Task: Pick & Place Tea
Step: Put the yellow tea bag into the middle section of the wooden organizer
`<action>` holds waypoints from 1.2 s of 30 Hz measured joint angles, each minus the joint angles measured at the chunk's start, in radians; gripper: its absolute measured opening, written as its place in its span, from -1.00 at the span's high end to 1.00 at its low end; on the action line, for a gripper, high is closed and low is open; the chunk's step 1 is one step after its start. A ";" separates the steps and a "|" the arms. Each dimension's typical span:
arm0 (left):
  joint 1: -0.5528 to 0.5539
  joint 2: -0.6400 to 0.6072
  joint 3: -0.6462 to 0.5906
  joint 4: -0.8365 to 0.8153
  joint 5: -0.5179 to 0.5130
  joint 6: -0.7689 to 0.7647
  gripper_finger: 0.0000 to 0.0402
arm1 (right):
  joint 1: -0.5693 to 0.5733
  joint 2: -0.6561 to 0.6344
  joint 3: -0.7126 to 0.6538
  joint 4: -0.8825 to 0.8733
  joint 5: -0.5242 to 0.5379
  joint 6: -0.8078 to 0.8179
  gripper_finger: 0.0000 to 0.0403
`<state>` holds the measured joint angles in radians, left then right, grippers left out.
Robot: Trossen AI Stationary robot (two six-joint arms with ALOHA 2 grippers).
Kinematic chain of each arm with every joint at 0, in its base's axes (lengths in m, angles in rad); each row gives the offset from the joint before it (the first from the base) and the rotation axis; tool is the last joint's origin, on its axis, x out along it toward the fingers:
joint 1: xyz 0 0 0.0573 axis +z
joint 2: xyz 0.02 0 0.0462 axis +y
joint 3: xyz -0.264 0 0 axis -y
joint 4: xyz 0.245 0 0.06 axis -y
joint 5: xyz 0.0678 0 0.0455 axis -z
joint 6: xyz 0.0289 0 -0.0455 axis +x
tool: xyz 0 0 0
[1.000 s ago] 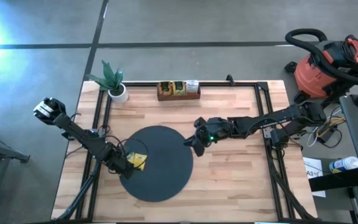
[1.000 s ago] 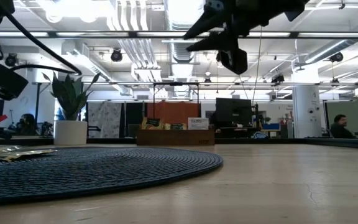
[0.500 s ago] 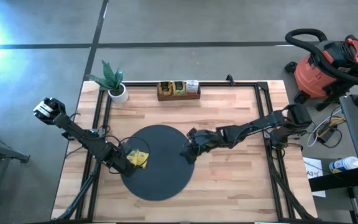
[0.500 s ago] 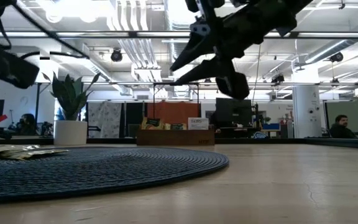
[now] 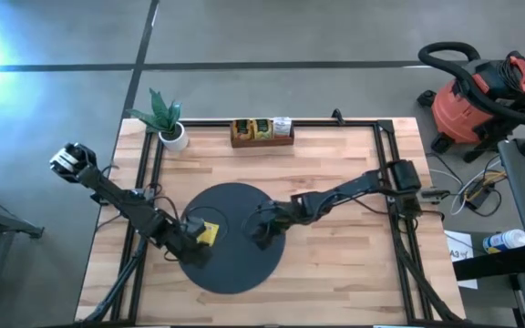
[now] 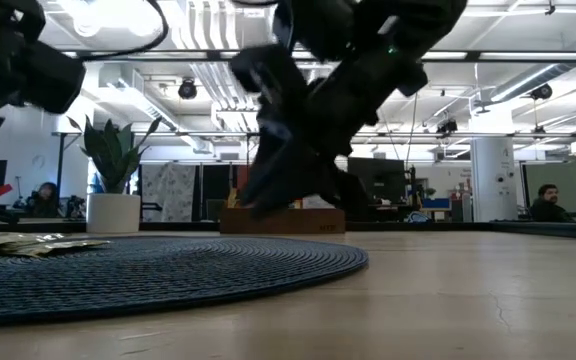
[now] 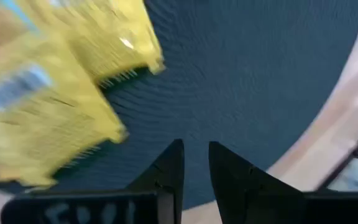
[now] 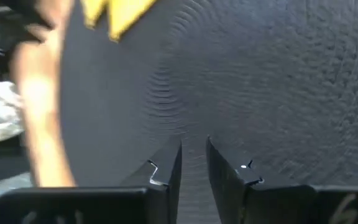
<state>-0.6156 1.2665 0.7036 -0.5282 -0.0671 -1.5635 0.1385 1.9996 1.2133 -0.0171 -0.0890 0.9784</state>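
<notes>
Right pincer [image 5: 261,231] low over the mat [image 5: 235,264], on its right half; jaws a narrow slit apart, nothing between them. Left pincer [image 5: 192,248] at the mat's left edge, also narrowly parted and empty, just beside the tea [image 5: 204,234].

Tea: a small heap of yellow packets lying on the mat's left side, touching one another. More packets in the tray [image 5: 262,132] at the surface's far edge, well apart from both arms.

Step, as I judged it: the right pincer's descent to bare mat, no grasp made. Next move would be to close the right jaws.
</notes>
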 joint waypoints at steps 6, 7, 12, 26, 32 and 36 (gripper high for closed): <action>-0.044 0.065 -0.073 0.225 0.008 -0.120 0.66 | -0.018 0.033 0.022 -0.169 0.010 -0.045 0.70; -0.052 0.081 -0.072 0.235 0.002 -0.132 0.66 | -0.022 0.032 0.020 -0.176 0.010 -0.049 0.71; -0.078 0.165 -0.063 0.235 -0.002 -0.167 0.66 | -0.017 0.025 0.013 -0.215 -0.002 -0.078 0.71; 0.023 0.243 -0.061 0.216 -0.120 -0.023 0.66 | 0.079 0.018 0.009 -0.221 -0.157 0.014 0.71; 0.163 0.237 -0.062 0.209 -0.196 0.138 0.66 | 0.091 0.018 0.009 -0.219 -0.185 0.060 0.71; 0.250 0.225 -0.063 0.180 -0.205 0.253 0.66 | 0.091 0.018 0.009 -0.220 -0.210 0.070 0.71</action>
<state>-0.3653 1.4912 0.6411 -0.3480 -0.2718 -1.3106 0.2298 2.0178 1.2224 -0.2367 -0.2992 1.0484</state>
